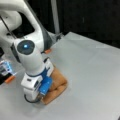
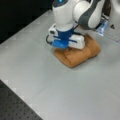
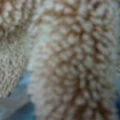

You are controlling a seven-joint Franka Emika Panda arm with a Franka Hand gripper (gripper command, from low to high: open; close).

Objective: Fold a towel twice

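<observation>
The orange-brown towel (image 1: 59, 83) lies on the grey table (image 1: 90, 75) as a small thick bundle with stacked layers and a rounded folded edge, seen in both front views (image 2: 81, 53). My gripper (image 1: 35, 96) is pressed down on the bundle's end at a front view's left, and the white and blue hand hides the fingers (image 2: 63, 48). Terry loops of the towel (image 3: 75, 62) fill almost the whole wrist view, very close to the camera.
Two short orange markers (image 1: 47, 51) (image 1: 9, 79) lie on the table behind the arm. A blue-lit device (image 1: 5, 68) sits at a front view's left edge. A black perforated board (image 2: 17, 107) borders the table.
</observation>
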